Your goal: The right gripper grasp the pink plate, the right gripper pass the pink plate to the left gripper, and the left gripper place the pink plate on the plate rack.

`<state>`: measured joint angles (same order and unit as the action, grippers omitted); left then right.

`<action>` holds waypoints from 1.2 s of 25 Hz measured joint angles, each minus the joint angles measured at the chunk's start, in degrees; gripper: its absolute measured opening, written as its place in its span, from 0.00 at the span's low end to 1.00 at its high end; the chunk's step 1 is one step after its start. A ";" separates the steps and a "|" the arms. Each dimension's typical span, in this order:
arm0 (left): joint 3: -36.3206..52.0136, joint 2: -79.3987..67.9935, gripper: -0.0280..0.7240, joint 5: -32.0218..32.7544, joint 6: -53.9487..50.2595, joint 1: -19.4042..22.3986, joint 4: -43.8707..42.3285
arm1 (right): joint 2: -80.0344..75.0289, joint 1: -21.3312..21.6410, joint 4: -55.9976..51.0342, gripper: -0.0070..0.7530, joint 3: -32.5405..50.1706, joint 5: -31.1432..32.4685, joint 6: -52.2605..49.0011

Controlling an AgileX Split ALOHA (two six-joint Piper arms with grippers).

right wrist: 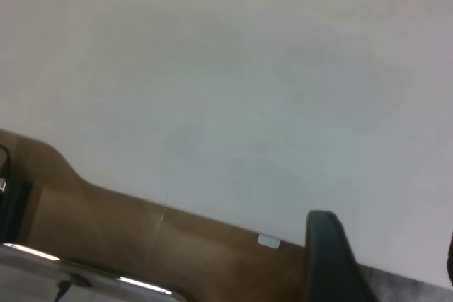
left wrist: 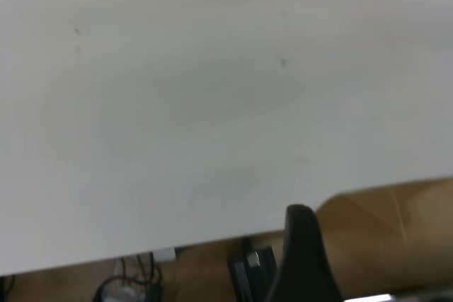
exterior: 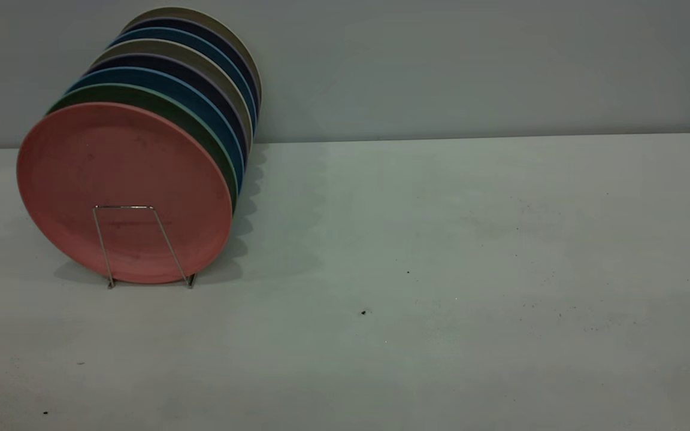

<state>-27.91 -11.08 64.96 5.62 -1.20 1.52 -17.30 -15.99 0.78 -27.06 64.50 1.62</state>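
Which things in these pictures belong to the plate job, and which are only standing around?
Belong to the job:
- pink plate, standing upright at the front of the row
- plate rack, its wire loop in front of that plate

Only standing around:
- green plate directly behind the pink one
- blue plates farther back
- table

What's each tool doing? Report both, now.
Left tool: one finger visible, holding nothing seen; open.
Right tool: same, open too, though how far cannot be told.
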 joint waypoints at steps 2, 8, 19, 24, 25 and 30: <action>0.04 1.06 0.80 -0.15 -1.74 -0.32 -1.52 | 0.00 0.00 0.00 0.55 0.00 0.00 0.00; 0.04 1.55 0.80 -0.20 -3.80 -0.32 -2.37 | 2.07 1.51 -0.06 0.52 0.00 0.00 -0.02; 0.04 3.35 0.80 -0.20 -3.80 -0.32 -2.43 | 18.25 13.84 -0.06 0.43 0.00 0.48 -0.07; 0.04 11.76 0.80 0.08 -3.82 -0.32 -2.43 | 18.26 13.84 -0.06 0.39 0.00 0.48 -0.07; 0.04 12.07 0.80 0.20 -3.82 -0.32 -2.43 | 18.26 13.84 -0.06 0.38 0.00 0.48 -0.07; 0.04 12.33 0.80 0.28 -3.82 -0.32 -2.38 | 18.26 13.84 -0.06 0.34 0.00 0.48 -0.07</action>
<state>-27.87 1.25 65.24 1.81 -1.52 -0.85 0.95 -2.15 0.72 -27.06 64.97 1.55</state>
